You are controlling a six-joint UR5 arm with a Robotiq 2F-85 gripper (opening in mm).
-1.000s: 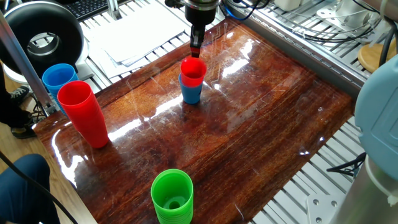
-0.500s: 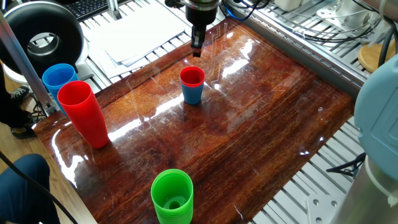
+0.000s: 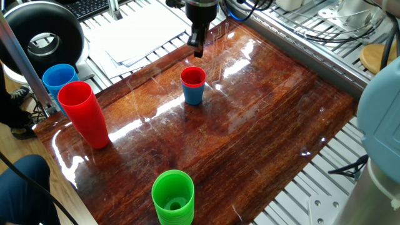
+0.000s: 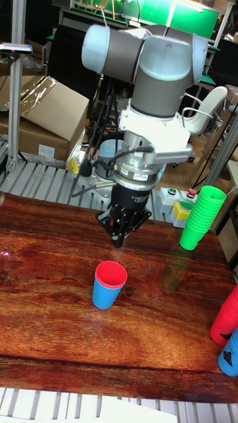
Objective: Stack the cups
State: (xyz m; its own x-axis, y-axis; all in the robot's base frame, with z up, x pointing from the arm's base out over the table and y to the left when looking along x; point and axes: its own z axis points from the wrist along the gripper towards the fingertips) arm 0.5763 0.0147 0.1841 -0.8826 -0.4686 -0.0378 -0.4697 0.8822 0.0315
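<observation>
The red cup (image 3: pixel 194 75) sits nested inside the light blue cup (image 3: pixel 194 94), only its rim and a short band showing above the blue wall, and the pair stands upright on the wooden table (image 3: pixel 262 125), toward the far middle of the board. A second ago the red cup rode noticeably higher in the blue one, with the fingertips right at its rim; half a second ago it had dropped fully in, and it has not shifted since.

Above and just behind the stack, the gripper (image 3: pixel 197 49) hangs clear of the cups, touching neither. In the tall fixed view it (image 4: pixel 120 236) hovers over the red rim (image 4: pixel 110 273), slightly to the side, its fingers drawn close together with nothing between them; whether a narrow gap remains I cannot tell. Compared with a second ago it is at nearly the same height, and since the last half second it has barely moved.

Further out, the tall red cup (image 3: pixel 84 114) stands near the table's left edge, with a blue cup (image 3: pixel 59 78) just behind it. The green cup stack (image 3: pixel 173 197) stands at the near edge. These have all stayed put across the frames.
</observation>
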